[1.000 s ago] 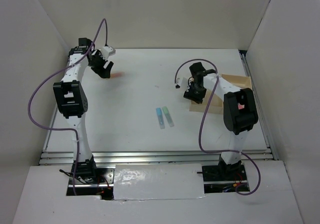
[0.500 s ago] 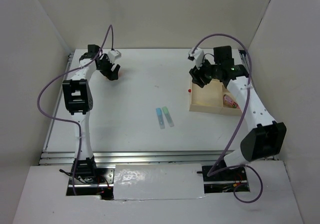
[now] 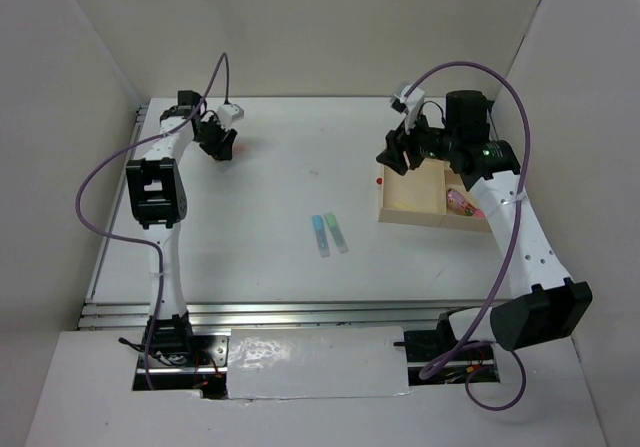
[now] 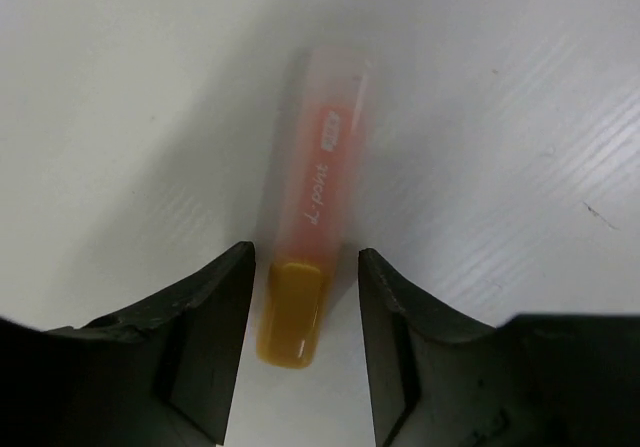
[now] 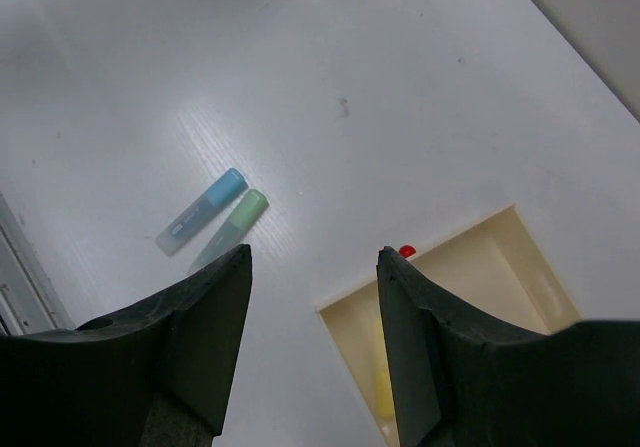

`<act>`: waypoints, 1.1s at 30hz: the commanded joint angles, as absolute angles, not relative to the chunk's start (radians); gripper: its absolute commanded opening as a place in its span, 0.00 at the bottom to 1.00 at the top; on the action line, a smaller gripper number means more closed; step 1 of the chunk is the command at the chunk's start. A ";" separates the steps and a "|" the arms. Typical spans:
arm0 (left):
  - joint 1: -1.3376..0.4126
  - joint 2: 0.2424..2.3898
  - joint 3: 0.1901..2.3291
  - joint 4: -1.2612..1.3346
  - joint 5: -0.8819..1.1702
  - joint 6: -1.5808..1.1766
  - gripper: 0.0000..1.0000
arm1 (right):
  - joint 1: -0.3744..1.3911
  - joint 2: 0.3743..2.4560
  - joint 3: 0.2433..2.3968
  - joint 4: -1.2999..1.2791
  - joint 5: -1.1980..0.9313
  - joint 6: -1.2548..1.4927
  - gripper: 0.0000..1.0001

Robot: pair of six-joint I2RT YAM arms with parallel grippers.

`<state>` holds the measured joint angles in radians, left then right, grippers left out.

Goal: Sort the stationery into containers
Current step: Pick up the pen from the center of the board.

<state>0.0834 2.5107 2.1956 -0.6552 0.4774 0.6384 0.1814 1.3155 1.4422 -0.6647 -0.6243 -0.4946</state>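
Orange stick (image 4: pixel 325 157) reads "L point"; its darker end lies between the left gripper's (image 4: pixel 305 267) spread jaws, which are not pinching it. Right gripper (image 5: pixel 313 257) is spread and empty, by the tray's (image 3: pixel 405 205) far-left corner.

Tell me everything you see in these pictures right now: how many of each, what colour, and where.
table: one, white, under everything
tray: one, pale wood, right side of table
orange marker: one, lying on table, far left
light blue marker: one, table centre
light green marker: one, right beside the light blue marker
yellow marker: one, in tray's large compartment
pink marker: one, in a smaller tray compartment
red dot: one, on table just left of tray
left gripper: one, black, open astride orange marker
right gripper: one, black, open, empty, above tray's far-left corner
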 commanded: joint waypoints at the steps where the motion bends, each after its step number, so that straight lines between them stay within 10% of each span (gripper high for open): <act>1: 0.052 2.490 2.168 -0.859 0.335 0.747 0.57 | 0.175 1.322 1.502 -0.600 -0.679 -0.419 0.60; 11: 0.060 2.363 1.976 -0.938 0.533 0.657 0.14 | 0.170 1.290 1.416 -0.344 -0.703 -0.003 0.60; 18: 0.028 1.857 1.553 -0.426 0.857 0.153 0.04 | 0.187 1.241 1.309 -0.069 -0.617 0.454 0.61; 27: -0.130 1.323 1.206 -0.081 0.752 -0.380 0.00 | 0.362 1.252 1.374 0.041 -0.463 0.698 0.65; 33: -0.302 1.184 1.187 -0.011 0.635 -0.500 0.00 | 0.485 1.308 1.451 0.063 -0.410 0.700 0.85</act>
<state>-0.2375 1.1835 1.1923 -0.0742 0.6926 -0.3794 0.4442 1.2915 1.3746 -0.0288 -0.4694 0.6724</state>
